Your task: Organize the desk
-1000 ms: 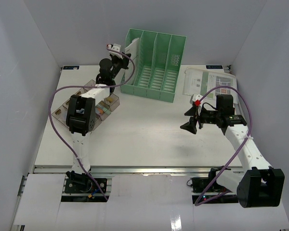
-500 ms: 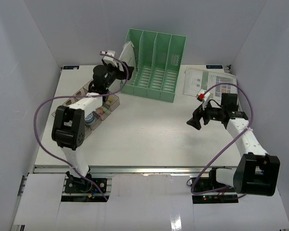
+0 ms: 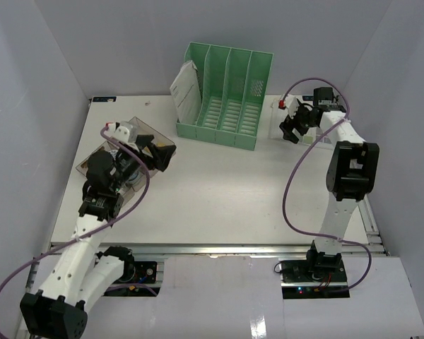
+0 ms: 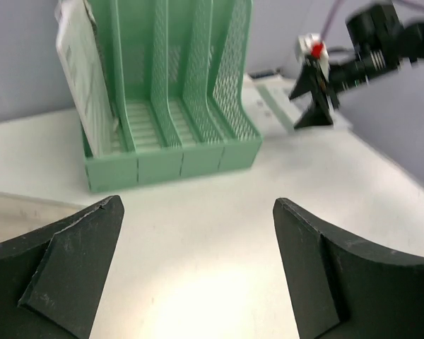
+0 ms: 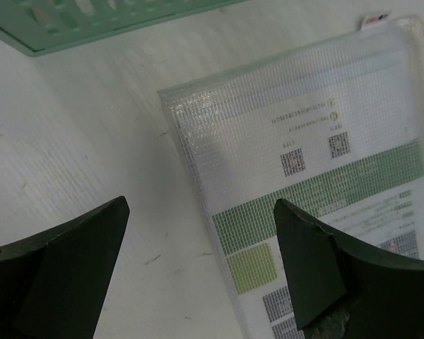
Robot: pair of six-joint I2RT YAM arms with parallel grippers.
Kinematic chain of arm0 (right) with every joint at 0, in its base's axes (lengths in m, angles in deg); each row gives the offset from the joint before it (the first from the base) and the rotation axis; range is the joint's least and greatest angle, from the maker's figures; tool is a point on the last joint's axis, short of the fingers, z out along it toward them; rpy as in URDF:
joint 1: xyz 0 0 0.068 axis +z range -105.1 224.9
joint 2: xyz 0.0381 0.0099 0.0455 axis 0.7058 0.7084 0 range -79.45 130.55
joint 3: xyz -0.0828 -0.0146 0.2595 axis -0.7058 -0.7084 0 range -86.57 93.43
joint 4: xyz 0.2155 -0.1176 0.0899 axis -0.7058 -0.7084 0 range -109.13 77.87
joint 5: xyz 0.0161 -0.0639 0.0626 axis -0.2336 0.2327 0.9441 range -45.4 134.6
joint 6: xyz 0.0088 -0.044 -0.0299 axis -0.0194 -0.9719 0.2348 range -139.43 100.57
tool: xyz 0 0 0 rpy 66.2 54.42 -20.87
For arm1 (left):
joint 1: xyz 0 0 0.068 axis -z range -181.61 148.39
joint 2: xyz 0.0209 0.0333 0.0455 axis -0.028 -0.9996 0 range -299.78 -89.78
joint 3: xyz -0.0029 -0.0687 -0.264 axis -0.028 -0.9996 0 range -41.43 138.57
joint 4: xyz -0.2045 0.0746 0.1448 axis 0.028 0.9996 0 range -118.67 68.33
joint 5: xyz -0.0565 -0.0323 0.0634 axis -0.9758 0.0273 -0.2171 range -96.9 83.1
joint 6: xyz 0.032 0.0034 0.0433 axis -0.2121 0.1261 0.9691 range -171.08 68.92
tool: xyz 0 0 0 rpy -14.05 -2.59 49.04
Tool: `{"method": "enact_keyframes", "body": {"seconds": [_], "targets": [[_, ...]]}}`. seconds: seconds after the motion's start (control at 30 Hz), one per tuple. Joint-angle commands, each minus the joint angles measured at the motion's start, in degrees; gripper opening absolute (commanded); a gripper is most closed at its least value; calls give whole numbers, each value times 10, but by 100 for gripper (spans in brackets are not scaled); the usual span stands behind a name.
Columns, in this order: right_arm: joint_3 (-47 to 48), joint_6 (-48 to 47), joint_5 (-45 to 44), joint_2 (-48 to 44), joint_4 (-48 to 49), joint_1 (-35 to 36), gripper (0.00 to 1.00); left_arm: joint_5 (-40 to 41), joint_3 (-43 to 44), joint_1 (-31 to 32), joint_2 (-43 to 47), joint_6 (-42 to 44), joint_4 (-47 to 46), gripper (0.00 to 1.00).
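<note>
1. Left hand (image 4: 198, 203): fingers apart, nothing between them; in the top view it sits over the right end of item 2.
2. Clear compartment box (image 3: 147, 127): left side of the surface.
3. Surface (image 3: 219, 191): large, white, fills the floor between grey walls and carries every item.
4. Green file rack (image 3: 226, 99): far centre, a paper bundle (image 3: 186, 88) leaning in its leftmost slot.
5. Right hand (image 5: 201, 205): fingers spread and empty, above item 6.
6. Mesh document pouch (image 5: 325, 162): lies flat at the far right.
</note>
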Motion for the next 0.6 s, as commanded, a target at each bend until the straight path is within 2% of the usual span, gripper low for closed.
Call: {"method": "enact_keyframes", "body": {"seconds": [0.0,0.13,0.33,0.5,0.57], "targets": [[76,-4,-44,76,-46,0,89,-45,-80,-2,114,48,122,98],[122,-16,-77,137,-51,3,90,-24,-127,-2,173,45,120,98],[125,-33,-108,160,-41,4,89,-14,-117,-2,159,55,131,98],[139,-47,-123,190,-64,4,68,-46,-115,-2,143,52,130,98],[147,-52,-127,198,-84,4,63,-45,-116,-2,144,51,130,98]]}}
